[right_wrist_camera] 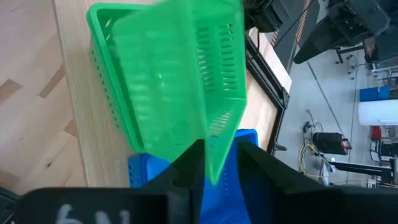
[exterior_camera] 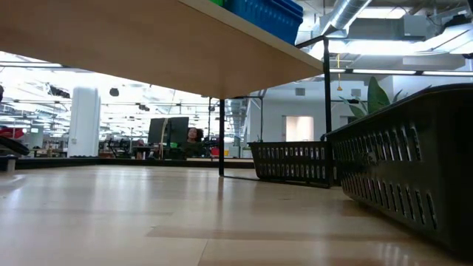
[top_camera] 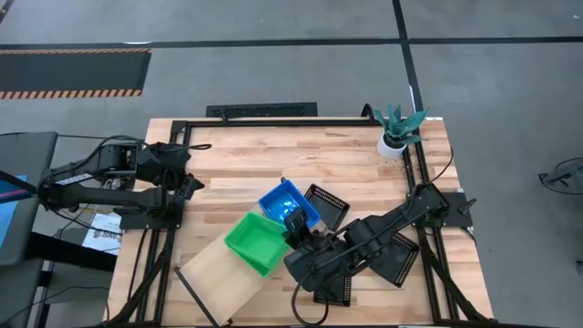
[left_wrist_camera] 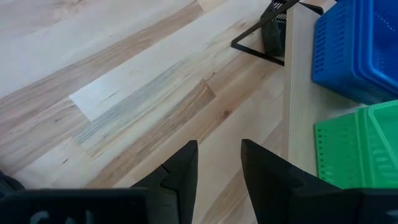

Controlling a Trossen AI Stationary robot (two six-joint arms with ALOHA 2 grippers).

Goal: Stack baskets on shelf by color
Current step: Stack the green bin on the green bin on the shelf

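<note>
Now the right gripper (right_wrist_camera: 216, 163) is straddling the wall of a green basket (right_wrist_camera: 180, 81), fingers slightly apart w/ the wall between, prob. dropping it into the green one on the shelf (top_camera: 219, 273) beside the blue basket (top_camera: 288, 204); it's tilting, perforated sides showing

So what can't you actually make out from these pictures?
- Black baskets, high view: the right arm covers some of them, so the count is unclear.
- Green basket, right wrist view: blurred, so it is unclear whether the right end effector grips it.
- Shelf, low view: seen from beneath, with only the blue basket edge and a sliver of the green one showing.
</note>
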